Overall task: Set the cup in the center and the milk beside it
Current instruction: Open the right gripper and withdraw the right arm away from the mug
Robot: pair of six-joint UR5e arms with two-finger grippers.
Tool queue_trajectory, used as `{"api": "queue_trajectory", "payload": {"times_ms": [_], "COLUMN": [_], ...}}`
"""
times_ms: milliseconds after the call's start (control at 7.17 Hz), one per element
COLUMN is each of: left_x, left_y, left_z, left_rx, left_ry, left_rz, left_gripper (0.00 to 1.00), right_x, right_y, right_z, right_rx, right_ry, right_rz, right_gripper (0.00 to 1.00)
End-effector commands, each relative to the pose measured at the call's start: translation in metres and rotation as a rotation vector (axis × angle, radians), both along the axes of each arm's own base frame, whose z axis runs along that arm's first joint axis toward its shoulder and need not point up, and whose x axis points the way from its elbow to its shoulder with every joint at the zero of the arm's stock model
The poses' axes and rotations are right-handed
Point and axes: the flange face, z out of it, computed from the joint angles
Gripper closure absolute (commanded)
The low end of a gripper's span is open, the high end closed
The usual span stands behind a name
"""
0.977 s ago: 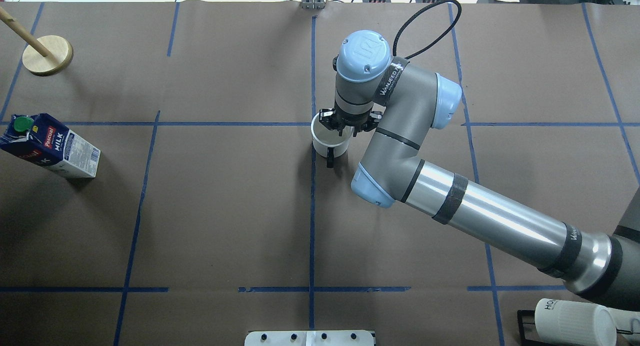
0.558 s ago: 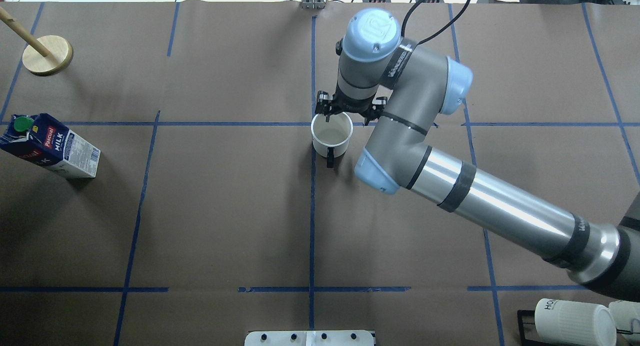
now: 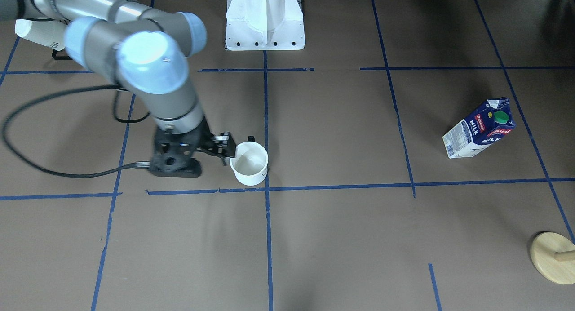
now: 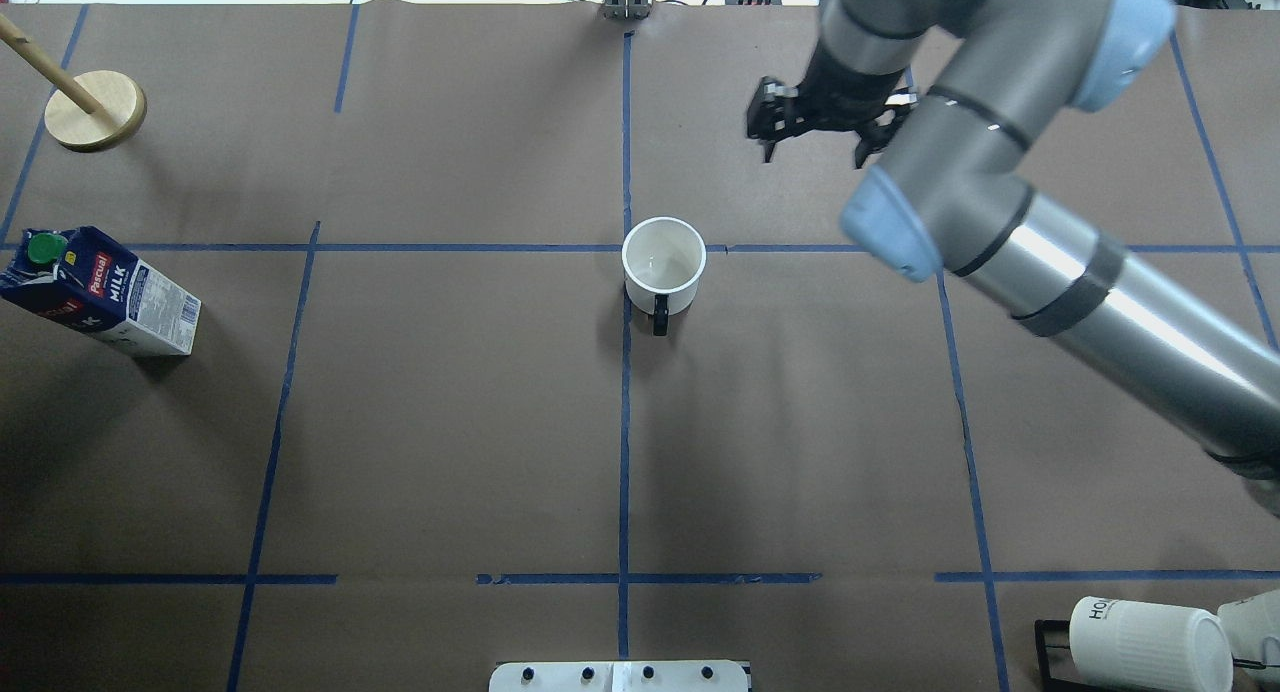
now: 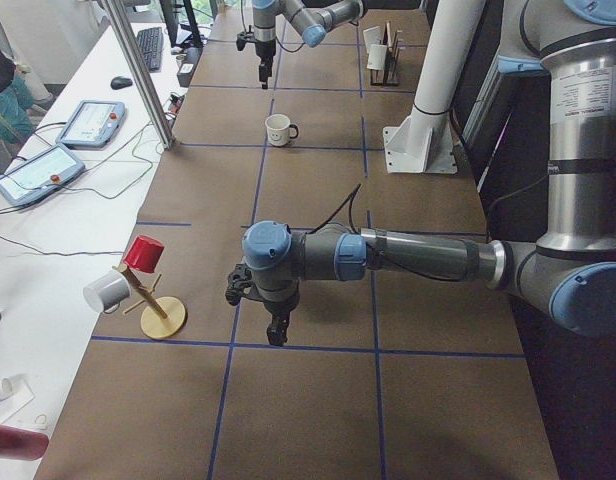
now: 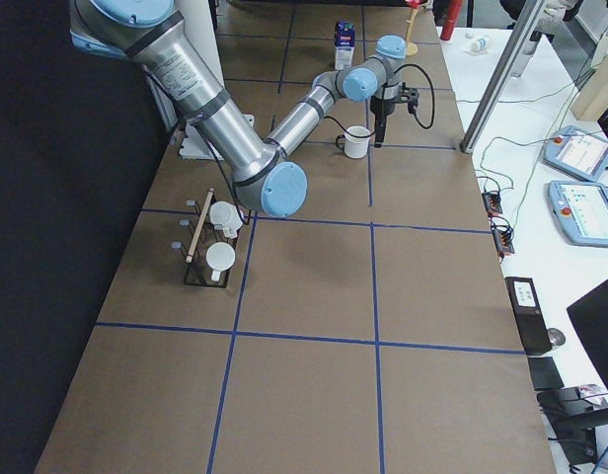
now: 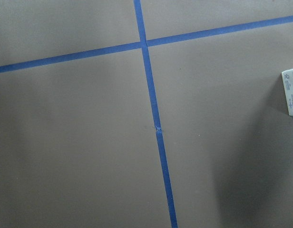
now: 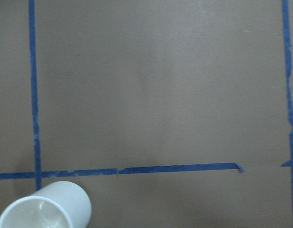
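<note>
— What has moved since a second ago?

— My right gripper [image 4: 814,152]. It was down on the cup [image 4: 664,262], with my fingers at the far side of its rim. A little later I had it lifted just clear of that rim.

— And now?

— It has gone up and away, forward and to my right, and it is well apart from the cup. My jaws are spread with nothing between them.

— Anything else?

— My right arm has swung out with it. The elbow no longer hangs beside the cup, and the cup's whole mouth now shows from overhead
</note>
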Motion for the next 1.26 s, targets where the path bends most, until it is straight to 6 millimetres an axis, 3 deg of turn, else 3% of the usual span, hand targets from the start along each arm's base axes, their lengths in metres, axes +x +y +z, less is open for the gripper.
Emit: {"api": "queue_trajectory", "payload": {"times_ms": [0,279,419,558,698,837,977,1116], "left_x": [0.001,0.003,0.003,0.003,0.004,0.005,0.011,0.022], "left_y": [-0.024,-0.043,-0.041,-0.042,-0.045,-0.047,-0.047,-0.045], "left_z": [-0.019,-0.036,-0.035,-0.04,-0.053,-0.071,-0.085,-0.104], "left_rx": [0.062,0.115,0.125,0.132,0.16,0.185,0.156,0.124], "left_ry": [0.0,0.008,0.009,0.011,0.012,0.022,0.077,0.103], "left_rz": [0.003,0.002,0.011,0.009,0.006,-0.012,-0.047,-0.081], "left_gripper": [0.0,0.0,0.0,0.0,0.0,0.0,0.0,0.0], "right_x": [0.128,0.252,0.301,0.35,0.375,0.385,0.386,0.385], "right_y": [-0.015,0.005,0.031,0.067,0.117,0.161,0.179,0.175], "right_z": [0.085,0.193,0.251,0.296,0.335,0.364,0.38,0.372], "right_rx": [0.087,0.129,0.13,0.131,0.132,0.134,0.152,0.118], "right_ry": [0.058,0.119,0.083,0.071,0.074,0.076,0.076,0.076], "right_rz": [-0.101,-0.207,-0.264,-0.274,-0.289,-0.269,-0.254,-0.187], "right_gripper": [0.0,0.0,0.0,0.0,0.0,0.0,0.0,0.0]}}
